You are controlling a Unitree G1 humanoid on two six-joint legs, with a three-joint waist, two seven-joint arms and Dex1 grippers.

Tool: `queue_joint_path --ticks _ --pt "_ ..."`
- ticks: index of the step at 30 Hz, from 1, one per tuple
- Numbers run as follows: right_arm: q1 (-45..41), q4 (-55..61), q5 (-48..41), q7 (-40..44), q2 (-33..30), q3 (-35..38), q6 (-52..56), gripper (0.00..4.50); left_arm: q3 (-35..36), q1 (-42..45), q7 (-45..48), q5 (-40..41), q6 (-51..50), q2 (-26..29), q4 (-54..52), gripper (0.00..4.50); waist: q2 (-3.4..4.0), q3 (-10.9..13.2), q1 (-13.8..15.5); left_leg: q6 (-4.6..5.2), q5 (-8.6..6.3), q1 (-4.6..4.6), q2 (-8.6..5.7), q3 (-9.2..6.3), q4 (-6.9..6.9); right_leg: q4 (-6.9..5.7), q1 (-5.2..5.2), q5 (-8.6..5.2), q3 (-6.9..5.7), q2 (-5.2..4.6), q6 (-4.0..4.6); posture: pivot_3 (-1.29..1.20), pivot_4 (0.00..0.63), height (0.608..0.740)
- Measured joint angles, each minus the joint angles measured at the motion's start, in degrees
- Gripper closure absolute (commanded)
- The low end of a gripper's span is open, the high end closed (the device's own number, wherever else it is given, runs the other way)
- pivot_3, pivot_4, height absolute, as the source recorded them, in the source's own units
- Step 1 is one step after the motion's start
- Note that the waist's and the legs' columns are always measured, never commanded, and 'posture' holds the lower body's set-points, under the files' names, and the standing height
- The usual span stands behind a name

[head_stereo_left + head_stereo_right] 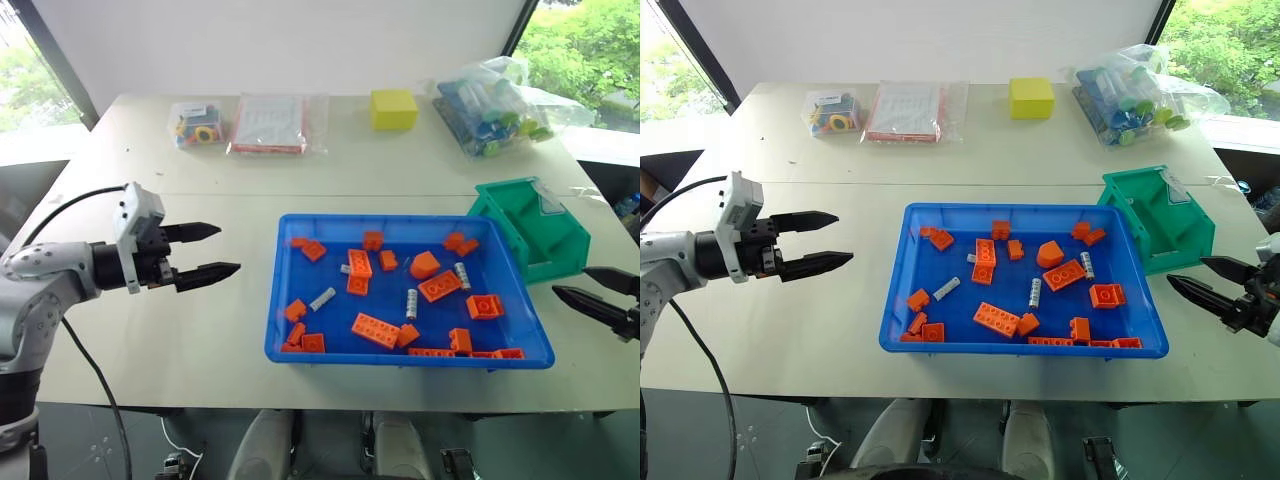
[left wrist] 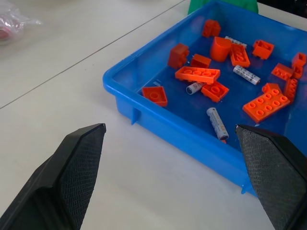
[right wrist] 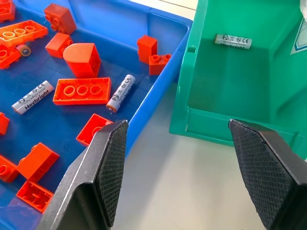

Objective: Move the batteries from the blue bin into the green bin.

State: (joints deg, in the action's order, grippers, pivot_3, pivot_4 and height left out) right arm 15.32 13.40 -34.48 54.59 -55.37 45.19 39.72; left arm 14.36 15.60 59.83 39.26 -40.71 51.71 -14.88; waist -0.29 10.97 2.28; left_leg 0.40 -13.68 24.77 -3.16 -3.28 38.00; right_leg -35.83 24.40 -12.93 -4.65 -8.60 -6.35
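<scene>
While both end effectors hover open and empty, left [image 1: 210,253] and right [image 1: 1200,279], one battery [image 3: 233,40] lies in the green bin [image 1: 545,240]; others [image 1: 411,303] remain among bricks [image 1: 376,330] in the blue bin [image 1: 300,345]. Best approach: descend squarely onto a battery, avoiding bricks.

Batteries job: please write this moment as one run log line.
left gripper: open, empty | right gripper: open, empty | green bin: one battery inside | blue bin: batteries among orange bricks

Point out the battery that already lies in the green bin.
The battery on the green bin's floor; the others lie among orange bricks in the blue bin.
</scene>
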Motion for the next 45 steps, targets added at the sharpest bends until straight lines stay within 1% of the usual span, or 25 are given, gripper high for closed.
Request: queue_joint_path --ticks 4,7,8,9,12,13,17,18,20,21,25,26,27,28,30,33,35,41,45 --pt "-2.54 -0.73 0.34 0.08 -2.34 -1.09 1.34 1.09 -0.01 0.23 -0.59 0.84 -0.17 -0.74 -1.73 0.0 0.0 0.0 -0.13 0.0 0.0 -0.01 0.0 0.02 0.04 -0.03 0.0 0.01 0.01 0.0 0.01 0.0 0.15 0.692" --pt "-6.61 0.38 -1.21 -1.97 -3.34 -2.06 5.7 0.21 0.01 0.17 -0.7 2.48 -0.79 -0.8 -3.91 0.0 0.0 0.0 -0.12 0.0 0.0 -0.05 0.01 0.0 0.05 -0.12 0.0 0.01 0.02 0.0 0.03 0.0 0.15 0.692" --pt "-7.95 1.39 -2.19 -2.97 -3.36 -2.62 7.42 0.03 0.03 0.0 -0.66 2.82 -1.12 -0.78 -4.53 0.0 0.0 0.0 -0.08 0.0 0.0 -0.06 0.02 -0.01 0.05 -0.16 0.01 0.0 0.02 0.0 0.04 0.0 0.15 0.692" --pt "-9.2 2.47 -2.91 -4.17 -3.35 -3.56 9.18 0.03 0.01 -0.3 -0.62 3.03 -1.22 -0.72 -4.78 0.0 0.0 0.0 -0.09 0.0 0.0 -0.09 0.02 -0.01 0.05 -0.18 0.01 0.0 0.03 0.0 0.04 0.0 0.15 0.692" --pt "-16.97 10.0 -6.53 -11.01 -2.04 -10.55 15.83 0.03 -0.21 -0.46 -0.49 3.52 -1.51 -0.63 -5.14 0.0 0.01 0.03 -0.33 0.0 0.0 -0.12 0.09 -0.01 0.05 -0.2 0.03 0.02 0.08 -0.01 0.09 0.0 0.15 0.692" --pt "-21.97 12.22 -8.66 -14.77 0.39 -13.58 19.54 0.03 -0.36 0.02 -0.34 3.74 -1.6 -0.61 -5.14 0.0 -0.06 0.05 -0.33 0.0 0.0 -0.13 0.11 -0.03 0.05 -0.2 0.03 0.03 0.08 0.01 0.11 0.0 0.15 0.692" --pt "-31.86 15.07 -12.56 -24.57 8.05 -23.7 30.31 0.03 -0.82 0.97 0.04 4.06 -1.7 -0.04 -5.49 0.0 -0.13 0.08 0.0 0.0 0.01 -0.04 0.04 -0.03 0.05 -0.18 0.08 0.05 0.06 0.02 0.13 0.0 0.15 0.692" --pt "-33.96 15.15 -12.99 -26.69 10.66 -25.97 32.38 0.03 -0.88 1.03 0.09 4.05 -1.72 0.12 -5.39 0.0 -0.16 0.09 -0.05 0.01 0.01 -0.04 0.03 -0.02 0.05 -0.18 0.09 0.05 0.06 0.02 0.13 0.0 0.15 0.692" --pt "-39.26 14.8 -13.52 -31.61 18.07 -30.89 36.29 0.03 -1.73 1.75 0.11 4.13 -1.73 0.14 -5.51 0.0 -0.15 0.11 -0.15 0.01 0.02 0.08 -0.04 0.0 0.05 -0.18 0.2 0.06 0.08 0.0 0.1 0.0 0.15 0.692" --pt "-40.52 14.46 -13.71 -32.9 20.13 -31.86 37.3 0.03 -1.88 1.98 0.13 4.19 -1.73 0.12 -5.52 0.0 -0.15 0.11 -0.07 0.01 0.03 0.11 -0.04 -0.01 0.07 -0.19 0.22 0.07 0.07 0.02 0.09 0.0 0.15 0.692" --pt "-46.2 10.09 -13.22 -40.06 30.73 -32.25 44.1 0.03 -1.86 1.95 0.07 4.46 -1.76 0.17 -5.55 0.0 -0.17 0.1 -0.16 0.0 0.04 0.12 -0.07 -0.02 0.08 -0.24 0.23 0.17 0.07 0.05 -0.08 0.0 0.15 0.692" --pt "-47.7 8.07 -12.67 -42.3 34.18 -31.71 46.97 0.03 -1.76 1.79 0.0 4.63 -1.81 0.25 -5.57 0.0 -0.16 0.1 -0.19 -0.01 0.05 0.11 -0.07 -0.03 0.08 -0.31 0.26 0.18 0.06 0.06 -0.1 0.0 0.15 0.692" --pt "-48.16 7.38 -12.41 -42.98 35.25 -31.58 47.7 0.03 -1.79 1.79 -0.01 4.71 -1.84 0.24 -5.59 0.0 -0.15 0.11 -0.19 -0.03 0.06 0.11 -0.07 -0.03 0.08 -0.33 0.28 0.18 0.07 0.07 -0.11 0.0 0.15 0.692" --pt "-49.82 5.34 -11.28 -44.74 37.86 -30.68 50.02 0.03 -1.64 1.38 -0.12 4.92 -2.02 0.38 -5.71 0.0 -0.14 0.11 -0.28 -0.05 0.08 0.1 -0.07 -0.03 0.08 -0.38 0.29 0.19 0.07 0.08 -0.11 0.0 0.15 0.692" --pt "-52.15 2.89 -10.12 -47.0 40.08 -29.38 51.83 0.03 -1.66 0.85 -0.22 5.2 -2.42 0.39 -6.18 0.0 -0.12 0.12 -0.46 -0.11 0.12 0.08 -0.06 -0.04 0.08 -0.42 0.31 0.19 0.07 0.11 -0.11 0.0 0.15 0.692" --pt "-54.58 -0.73 -9.51 -50.43 41.44 -27.72 52.36 0.03 -1.53 0.49 -0.49 5.27 -2.67 0.39 -6.6 0.0 -0.12 0.12 -0.57 -0.14 0.14 0.04 -0.06 -0.07 0.08 -0.45 0.28 0.19 0.06 0.17 -0.11 0.0 0.15 0.692" --pt "-55.02 -2.75 -9.53 -52.04 41.42 -28.12 52.36 0.03 -1.46 0.31 -1.06 5.47 -2.7 0.38 -6.75 0.0 -0.12 0.12 -0.92 -0.14 0.15 0.04 -0.05 -0.08 0.08 -0.46 0.28 0.2 0.06 0.18 -0.11 0.0 0.15 0.692" --pt "-57.08 -6.08 -9.61 -53.25 41.34 -30.79 52.37 0.03 -1.19 -0.28 -2.25 6.4 -2.7 -0.02 -8.04 0.0 -0.12 0.12 -2.74 -0.13 0.15 -0.01 -0.02 -0.08 0.07 -0.55 0.28 0.2 0.07 0.21 -0.12 0.0 0.15 0.692" --pt "-58.75 -7.97 -9.07 -53.17 41.38 -32.44 52.37 0.03 -1.16 -0.43 -3.07 6.61 -2.7 -0.25 -8.48 0.0 -0.12 0.12 -3.32 -0.13 0.15 -0.07 0.01 -0.08 0.05 -0.6 0.27 0.2 0.11 0.29 -0.12 0.0 0.15 0.692"
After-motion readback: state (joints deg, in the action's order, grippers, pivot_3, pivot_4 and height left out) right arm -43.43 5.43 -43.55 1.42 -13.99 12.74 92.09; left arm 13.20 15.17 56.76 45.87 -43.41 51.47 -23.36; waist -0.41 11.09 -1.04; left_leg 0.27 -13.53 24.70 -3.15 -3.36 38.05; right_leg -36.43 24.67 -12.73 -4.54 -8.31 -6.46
